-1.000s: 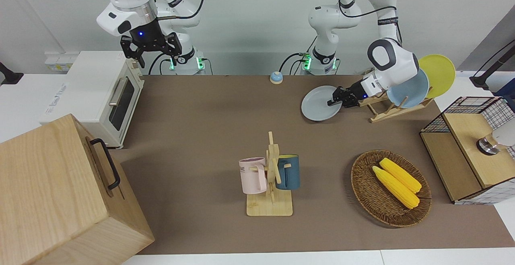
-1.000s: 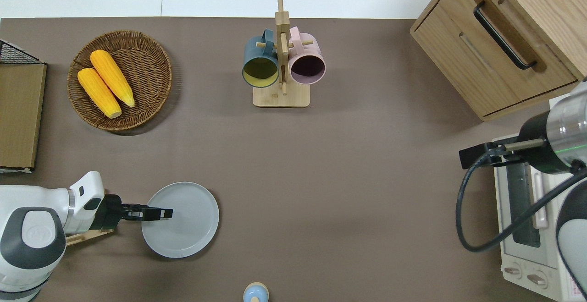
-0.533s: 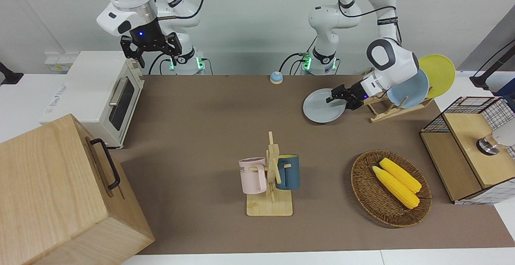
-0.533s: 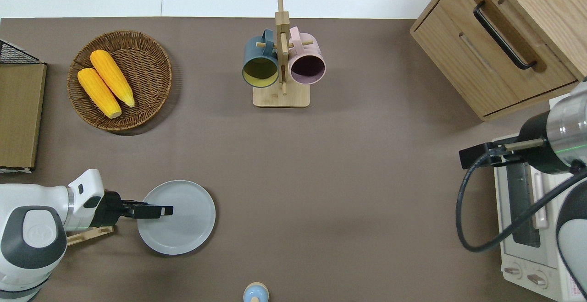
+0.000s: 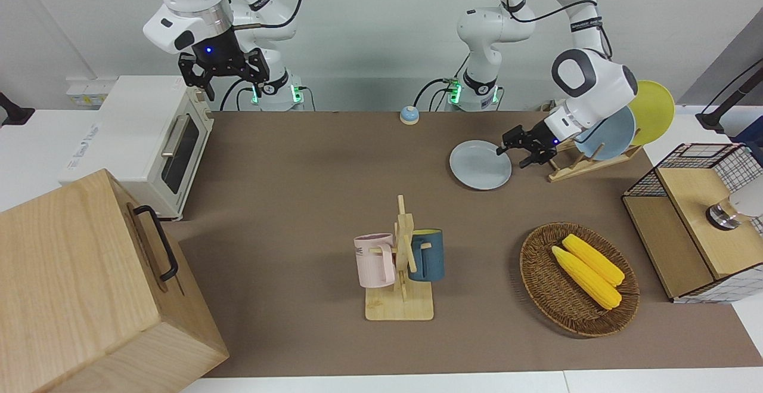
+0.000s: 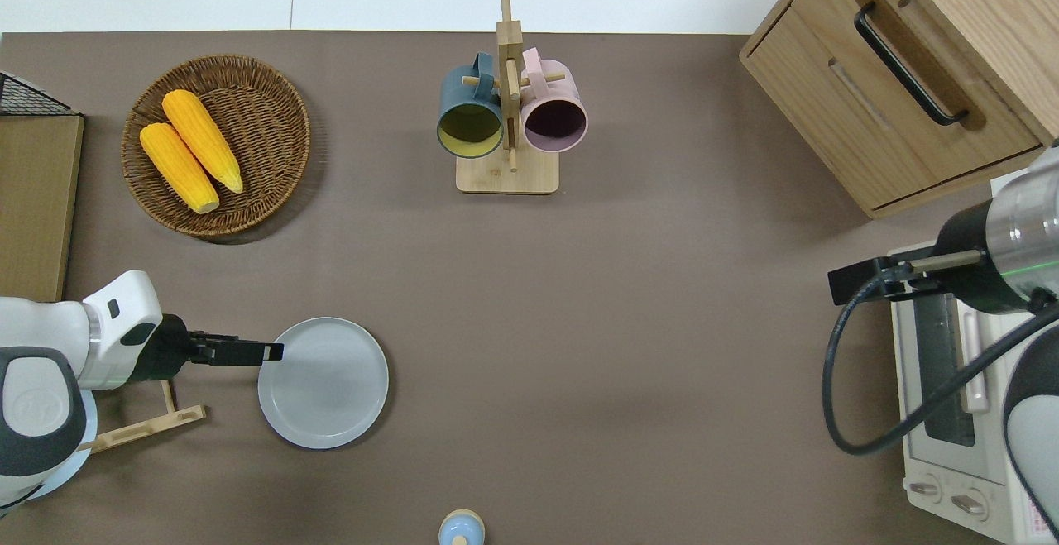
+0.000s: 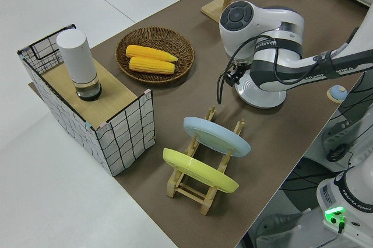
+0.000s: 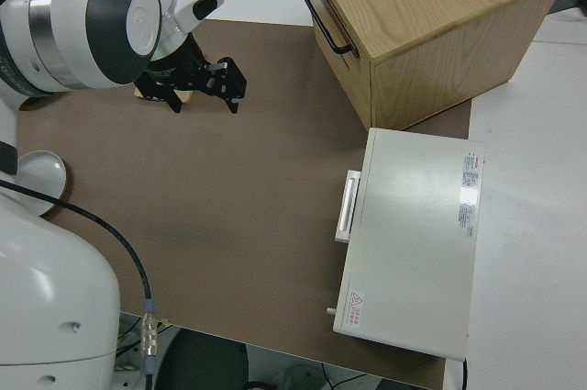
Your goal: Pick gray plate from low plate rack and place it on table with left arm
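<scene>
Beside the low plate rack (image 6: 145,429), toward the left arm's end, the gray plate (image 6: 323,383) lies flat on the table (image 6: 629,346). Left gripper (image 6: 269,351) hangs right at the plate's rim on the rack side, fingers spread and gripping nothing. Rack's got the sky-blue plate (image 5: 608,133) and yellow plate (image 5: 654,111) leaning in it. Corn basket (image 6: 217,145) sits farther from the robots than the rack. Right arm is parked, right gripper (image 5: 222,75) open wide too.
</scene>
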